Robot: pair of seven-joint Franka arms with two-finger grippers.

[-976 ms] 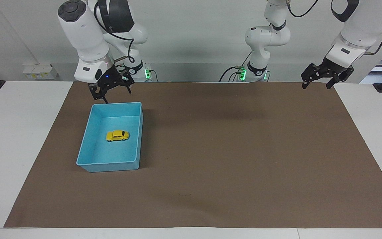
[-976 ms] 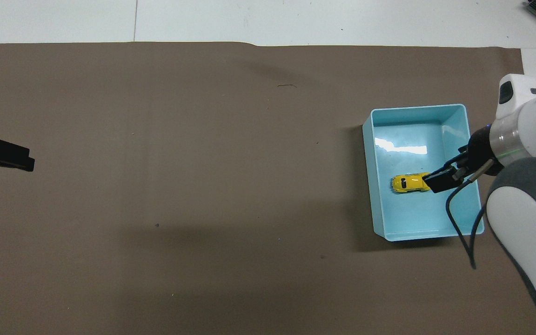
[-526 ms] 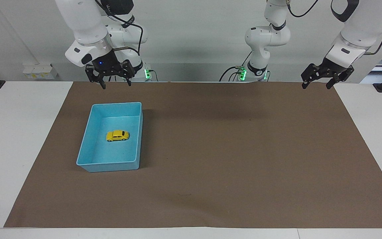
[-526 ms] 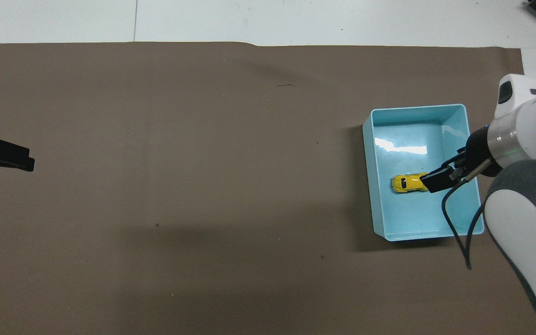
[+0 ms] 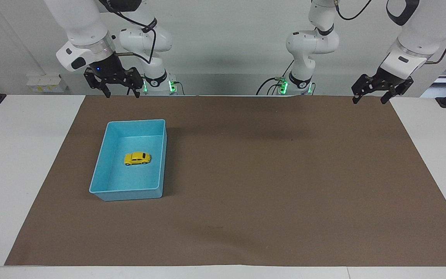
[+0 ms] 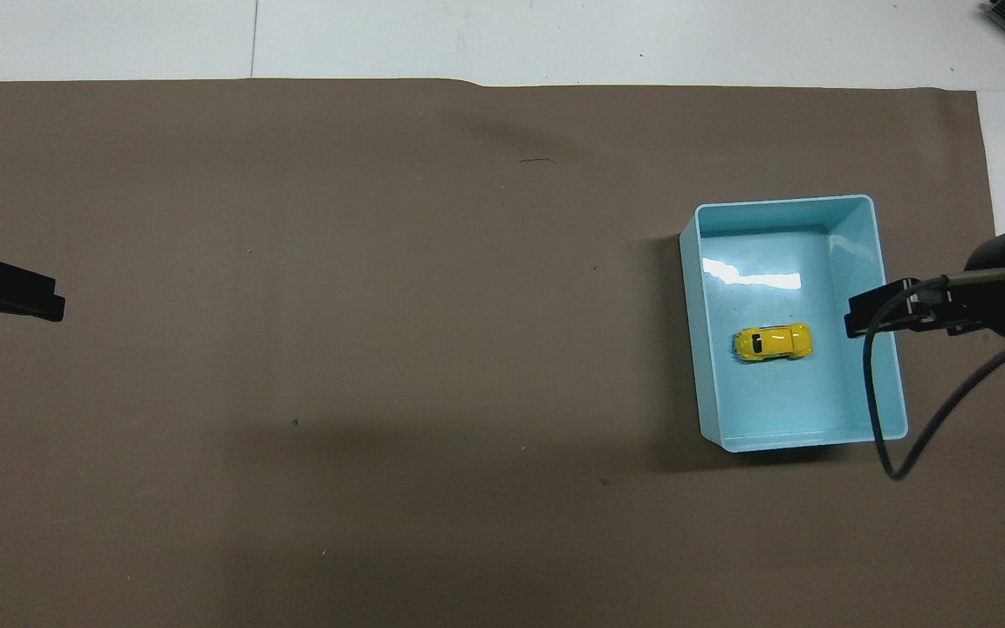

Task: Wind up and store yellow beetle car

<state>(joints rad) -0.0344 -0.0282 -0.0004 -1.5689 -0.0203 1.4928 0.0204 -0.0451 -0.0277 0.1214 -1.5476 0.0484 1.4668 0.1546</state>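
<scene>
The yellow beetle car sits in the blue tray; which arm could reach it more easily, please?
Right: its open end effector hangs near the tray holding the car; the left end effector waits at the table's other end.

left gripper [image 6: 5, 296]: overhead edge cuts it, only tip shows | right gripper [image 6: 895, 312]: overhead shows it up to the wrist, arm runs off edge | yellow beetle car [image 5: 137, 158]: wind-up part too small to tell

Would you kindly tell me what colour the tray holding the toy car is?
Light blue tray; clearest in the overhead view.
</scene>
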